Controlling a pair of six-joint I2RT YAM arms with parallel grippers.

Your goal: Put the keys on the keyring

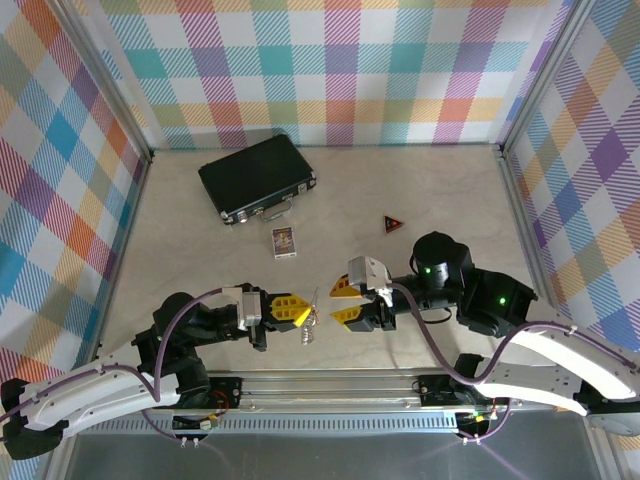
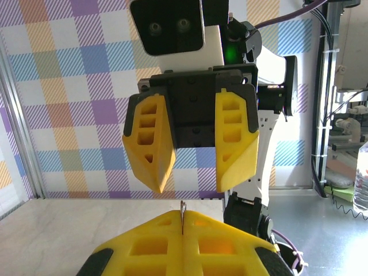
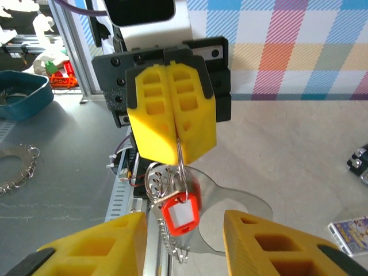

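Currently | left gripper (image 3: 177, 154) clenched on keyring (image 3: 181, 169), red-tagged key (image 3: 179, 215) dangling below | right gripper (image 2: 194, 190) released, empty, just right | risk: thin keyring may twist or slip if nudged.

Left pincer (image 1: 298, 311) pinches the keyring (image 1: 310, 323), facing the parted right pincer (image 1: 340, 301).

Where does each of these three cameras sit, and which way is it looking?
Top external: fixed above and behind the arms, looking down on the table; both arms show, left gripper facing right gripper.
Left wrist: on the left arm, facing the open right gripper; own shut fingers at bottom.
Right wrist: on the right arm, facing the left gripper pinching the keyring, the keys hanging; own fingers in bottom corners.
Shared: both wrist views show the keyring in the left gripper.
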